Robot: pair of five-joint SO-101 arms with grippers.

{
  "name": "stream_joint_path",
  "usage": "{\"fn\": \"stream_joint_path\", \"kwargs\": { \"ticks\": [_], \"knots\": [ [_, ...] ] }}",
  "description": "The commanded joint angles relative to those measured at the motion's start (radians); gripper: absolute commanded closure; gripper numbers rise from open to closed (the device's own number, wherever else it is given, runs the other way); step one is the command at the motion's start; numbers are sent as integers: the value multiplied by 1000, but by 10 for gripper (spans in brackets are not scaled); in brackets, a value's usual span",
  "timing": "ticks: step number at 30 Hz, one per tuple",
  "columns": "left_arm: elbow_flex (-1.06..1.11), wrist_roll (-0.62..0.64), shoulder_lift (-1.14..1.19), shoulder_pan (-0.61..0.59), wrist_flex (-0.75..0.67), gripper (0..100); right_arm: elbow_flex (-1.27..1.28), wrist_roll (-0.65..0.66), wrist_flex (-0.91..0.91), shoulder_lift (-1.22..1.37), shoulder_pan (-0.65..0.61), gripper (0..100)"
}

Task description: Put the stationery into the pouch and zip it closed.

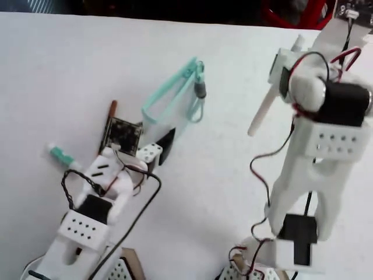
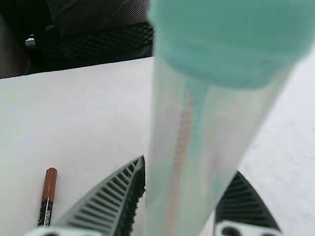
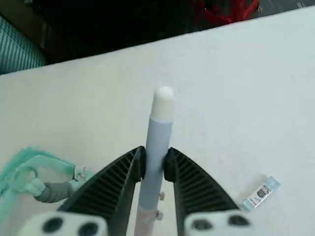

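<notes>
A clear pouch (image 1: 172, 108) with a teal zipper edge stands open-side up near the table's middle. My left gripper (image 1: 158, 149) is shut on its near end. In the left wrist view the pouch (image 2: 206, 128) rises between the fingers of the left gripper (image 2: 189, 206). My right gripper (image 1: 281, 73) hovers to the right of the pouch, shut on a white pen (image 1: 265, 108) that slants down toward the table. The right wrist view shows the pen (image 3: 157, 132) clamped in the right gripper (image 3: 153, 167). A brown-capped pen (image 1: 111, 114) lies left of the pouch.
A small teal and white item (image 1: 61, 154) lies at the left, beside my left arm. The pouch's grey zipper pull (image 1: 200, 89) hangs at its far end. A small pale-blue labelled item (image 3: 261, 191) rests on the table near my right gripper.
</notes>
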Motion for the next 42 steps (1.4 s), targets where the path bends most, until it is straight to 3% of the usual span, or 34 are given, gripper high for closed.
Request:
{"fn": "stream_joint_path", "kwargs": {
  "ticks": [1,9,19,25,28,33,42],
  "knots": [
    [-11,11,-10,-10,-20,779,14,17,-7,-134,-30,981],
    [-11,11,-10,-10,-20,779,348,213,-101,-472,-305,981],
    [-11,11,-10,-10,-21,779,789,9,-727,-822,-332,981],
    [-11,11,-10,-8,-21,779,844,12,-995,-808,-447,981],
    [-11,11,-10,-8,-21,779,842,18,-1047,-720,-519,981],
    [-12,11,-10,-8,-20,779,841,193,-1121,-553,-611,981],
    [-14,11,-10,-8,-25,779,879,203,-1056,-530,-631,981]
  ]
}}
